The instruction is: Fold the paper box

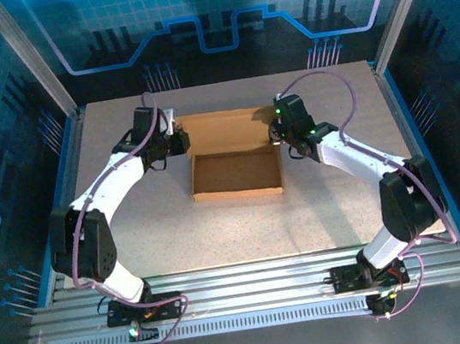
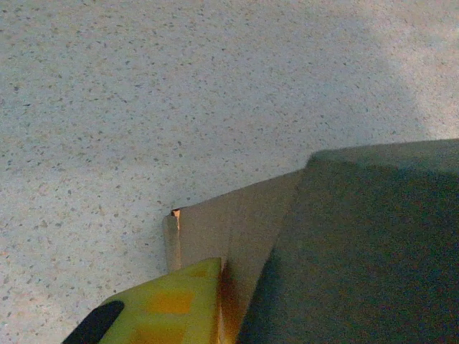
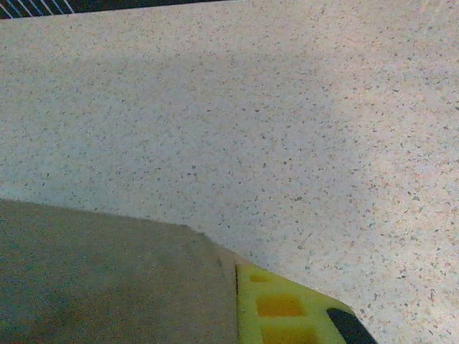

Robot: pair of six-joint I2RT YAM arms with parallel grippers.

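Note:
The paper box (image 1: 236, 174) is brown cardboard and lies mid-table as an open tray, with its lid flap (image 1: 222, 128) raised behind it. My left gripper (image 1: 180, 141) is at the flap's left end. In the left wrist view its yellow finger (image 2: 172, 304) presses on a cardboard side flap (image 2: 237, 222), so the left gripper (image 2: 222, 290) is shut on the box. My right gripper (image 1: 277, 135) is at the flap's right end. In the right wrist view its yellow finger (image 3: 287, 308) lies flush against the cardboard (image 3: 107, 279), so the right gripper (image 3: 237, 290) is shut on it. The second finger of each gripper is hidden behind cardboard.
The speckled tabletop (image 1: 322, 210) stretches around the box, bounded by a blue rim and metal frame posts (image 1: 32, 63). Both arm bases sit on the aluminium rails (image 1: 247, 286) at the near edge.

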